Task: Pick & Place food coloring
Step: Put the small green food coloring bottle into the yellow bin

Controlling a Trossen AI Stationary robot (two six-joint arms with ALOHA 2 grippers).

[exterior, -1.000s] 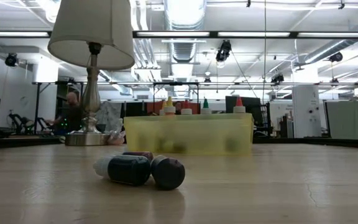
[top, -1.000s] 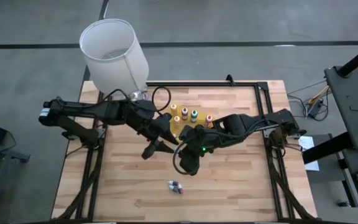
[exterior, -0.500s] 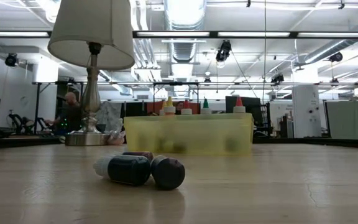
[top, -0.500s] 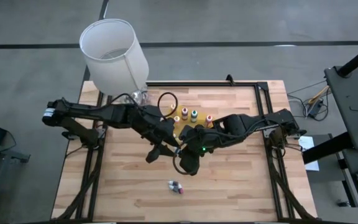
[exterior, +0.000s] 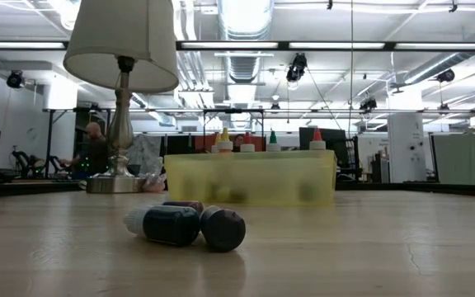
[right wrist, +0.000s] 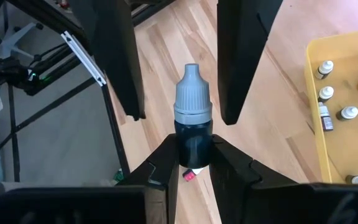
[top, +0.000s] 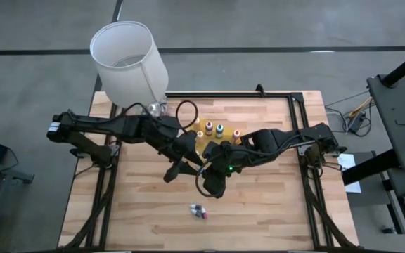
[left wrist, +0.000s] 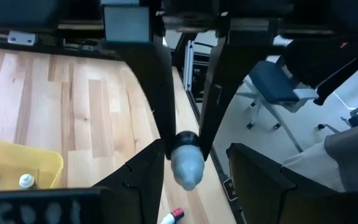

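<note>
With one small bottle in the right gripper, the two arms meet above the middle of the table, just below the yellow tray (top: 204, 144) in the high view. The left gripper (left wrist: 184, 149) is empty, its fingers open; the right gripper (right wrist: 193, 163) is clamped on a dark bottle with a grey pointed cap (right wrist: 193, 121), held upright. In the tray, centre of the overhead frame, stand the food coloring bottles (top: 219, 129) already in place, their yellow, red and green tips lining its rim in the low view (the tray wall clouds what sits lower down). Still to be collected: a few dark vials (exterior: 185, 224) lying on their sides on the bare wood, lower centre of the table. A lamp (top: 129, 62) occupies the upper left corner. By this evidence the job is well under way, with one bottle in transit and the strays left.
</note>
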